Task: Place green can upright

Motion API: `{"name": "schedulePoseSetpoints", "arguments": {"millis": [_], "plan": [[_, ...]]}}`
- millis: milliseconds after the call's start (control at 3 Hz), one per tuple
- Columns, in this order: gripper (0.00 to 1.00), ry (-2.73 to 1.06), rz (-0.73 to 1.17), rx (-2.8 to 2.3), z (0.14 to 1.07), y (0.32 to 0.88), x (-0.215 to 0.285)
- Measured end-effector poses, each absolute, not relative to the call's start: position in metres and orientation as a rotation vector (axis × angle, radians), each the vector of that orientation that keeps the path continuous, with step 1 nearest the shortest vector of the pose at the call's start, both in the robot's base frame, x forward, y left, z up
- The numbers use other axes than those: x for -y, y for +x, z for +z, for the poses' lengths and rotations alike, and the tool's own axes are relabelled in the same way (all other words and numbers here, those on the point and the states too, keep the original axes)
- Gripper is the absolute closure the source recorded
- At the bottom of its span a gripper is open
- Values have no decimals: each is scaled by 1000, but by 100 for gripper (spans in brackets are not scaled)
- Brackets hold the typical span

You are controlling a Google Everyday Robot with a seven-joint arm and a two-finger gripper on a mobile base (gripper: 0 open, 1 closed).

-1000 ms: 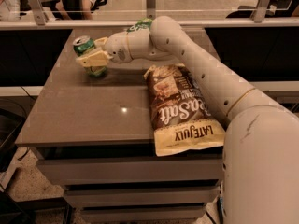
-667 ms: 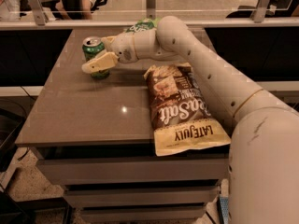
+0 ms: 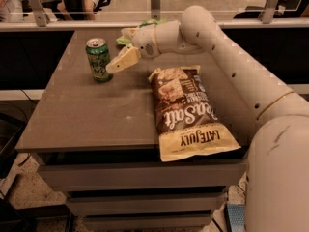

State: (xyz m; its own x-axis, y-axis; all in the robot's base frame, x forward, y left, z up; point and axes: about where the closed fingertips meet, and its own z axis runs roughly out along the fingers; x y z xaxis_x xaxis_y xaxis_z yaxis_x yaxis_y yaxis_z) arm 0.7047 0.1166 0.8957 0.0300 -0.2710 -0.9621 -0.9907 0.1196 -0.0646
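The green can [image 3: 99,59] stands upright on the brown table [image 3: 82,115], at the far left. It has a silver top and pale label markings. My gripper [image 3: 117,50] is just right of the can, apart from it and holding nothing. One pale finger [image 3: 123,61] points down-left toward the can, and the jaws stand open. The white arm reaches in from the right.
A large brown and yellow chip bag [image 3: 186,110] lies flat on the right half of the table, reaching its front edge. A crinkled green snack bag [image 3: 150,22] shows partly behind the gripper at the back edge. A rail and glass panel run behind the table.
The can was tilted beside the gripper a second ago. It now stands upright on the table, and the gripper has drawn back to the right.
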Motion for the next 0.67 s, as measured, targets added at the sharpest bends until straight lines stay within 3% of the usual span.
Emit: {"name": "schedulePoseSetpoints", "arguments": {"millis": [333,667], "plan": [[0,-1311,830,-1421,915,727,-71],[0,-1311,831,-1421,915,726,-71]]}}
